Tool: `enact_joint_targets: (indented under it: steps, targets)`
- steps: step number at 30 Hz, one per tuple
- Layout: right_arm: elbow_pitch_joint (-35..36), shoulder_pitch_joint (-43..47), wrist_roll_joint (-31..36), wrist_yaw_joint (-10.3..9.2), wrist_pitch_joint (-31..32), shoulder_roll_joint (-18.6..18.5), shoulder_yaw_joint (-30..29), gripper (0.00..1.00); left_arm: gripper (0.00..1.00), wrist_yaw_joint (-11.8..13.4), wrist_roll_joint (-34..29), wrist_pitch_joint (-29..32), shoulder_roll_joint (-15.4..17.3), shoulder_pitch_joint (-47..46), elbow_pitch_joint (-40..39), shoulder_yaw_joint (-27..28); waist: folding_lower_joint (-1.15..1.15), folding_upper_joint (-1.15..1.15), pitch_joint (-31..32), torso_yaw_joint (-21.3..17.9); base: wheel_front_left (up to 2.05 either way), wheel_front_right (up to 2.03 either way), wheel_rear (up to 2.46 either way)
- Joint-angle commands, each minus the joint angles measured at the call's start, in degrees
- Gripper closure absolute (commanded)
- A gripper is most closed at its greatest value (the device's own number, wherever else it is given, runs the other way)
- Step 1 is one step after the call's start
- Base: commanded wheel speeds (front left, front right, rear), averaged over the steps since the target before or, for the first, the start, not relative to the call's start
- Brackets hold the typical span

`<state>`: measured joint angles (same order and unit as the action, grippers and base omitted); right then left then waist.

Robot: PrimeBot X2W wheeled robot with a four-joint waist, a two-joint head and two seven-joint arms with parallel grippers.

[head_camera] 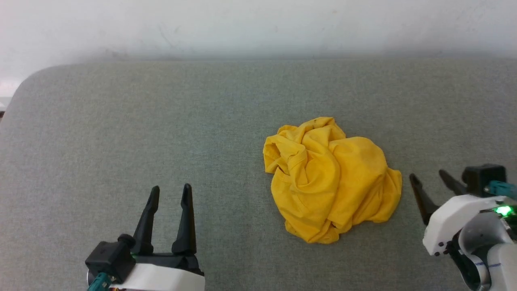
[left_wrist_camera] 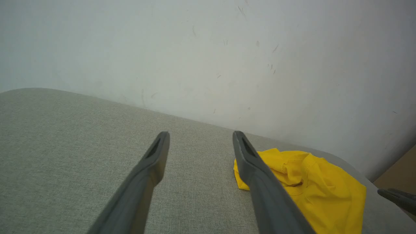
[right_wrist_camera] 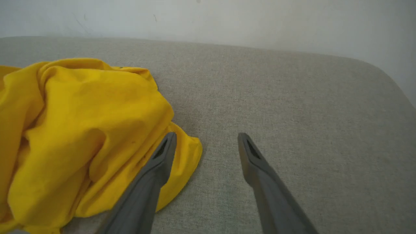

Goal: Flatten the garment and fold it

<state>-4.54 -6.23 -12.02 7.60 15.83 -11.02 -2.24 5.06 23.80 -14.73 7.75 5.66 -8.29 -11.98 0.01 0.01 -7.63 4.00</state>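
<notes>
So: crumpled garment (head_camera: 331, 182) nr R claw (head_camera: 427, 174)

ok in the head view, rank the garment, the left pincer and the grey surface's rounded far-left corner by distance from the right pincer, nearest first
1. garment, just left of the right pincer, not touching
2. left pincer, lower left
3. rounded corner, far upper left

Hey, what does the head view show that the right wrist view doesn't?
Head view: the whole crumpled garment, the left claw open off to its left. Right wrist view: a close look along the fingers of the right claw, one overlapping the garment's edge. Both: the garment on the grey padded surface, the right claw open, the pale wall.
</notes>
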Motion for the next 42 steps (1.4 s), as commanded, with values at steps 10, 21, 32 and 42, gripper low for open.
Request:
enact_joint_targets:
  steps: [10,21,32,42]
  targets:
    - [-13.54,-4.04,-2.05,-0.11,4.59,-1.37,6.52,0.73,0.00,-2.69,-2.15,-0.27,-1.78,-1.79,2.70,1.03,-0.01,-0.01,-0.47,2.36,0.00,0.00,0.00]
    - [-13.62,-11.02,-1.94,-0.11,-2.12,-2.49,4.66,1.00,0.00,-3.40,-2.38,-0.27,-2.85,-0.01,3.99,2.62,-0.01,-0.01,2.40,0.46,0.00,0.00,0.00]
    - [3.49,-3.60,0.77,-0.11,-1.95,-1.89,-17.04,1.00,0.00,-4.32,-2.82,-0.27,-3.40,0.53,4.13,2.66,-0.01,-0.01,2.26,-2.09,0.00,0.00,0.00]
    - [3.73,19.53,3.52,-0.11,-1.84,8.07,-30.95,1.00,0.00,-4.62,-2.90,-0.20,-2.78,1.17,5.27,2.48,-0.01,-0.01,1.94,-2.58,0.00,0.00,0.00]
